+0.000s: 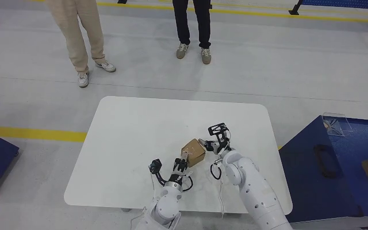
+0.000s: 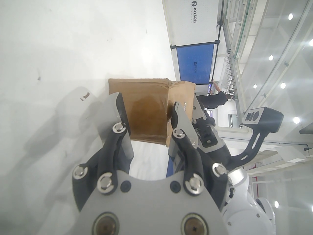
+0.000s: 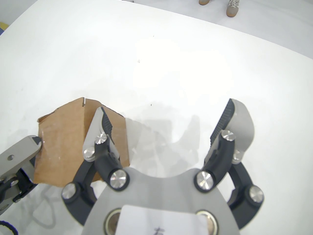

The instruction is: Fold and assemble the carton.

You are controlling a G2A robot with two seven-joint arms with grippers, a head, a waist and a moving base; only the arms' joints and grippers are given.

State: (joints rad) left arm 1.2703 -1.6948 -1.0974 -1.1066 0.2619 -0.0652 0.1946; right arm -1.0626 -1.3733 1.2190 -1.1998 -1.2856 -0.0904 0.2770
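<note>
Nearest me, my left claw [image 2: 147, 99] has its fingers either side of the small brown cardboard carton [image 1: 192, 151], seemingly clamped on its near panel. The carton sits tilted on the white desk [image 1: 132, 132], near the middle, and I judge it only part-formed. Just beyond it, my right claw [image 3: 166, 105] is spread wide, with one finger against the carton's side and the other over bare desk. I should hold the left grip firm as an anchor and press the right finger slowly along the crease, so the worn board folds rather than crumples.
</note>
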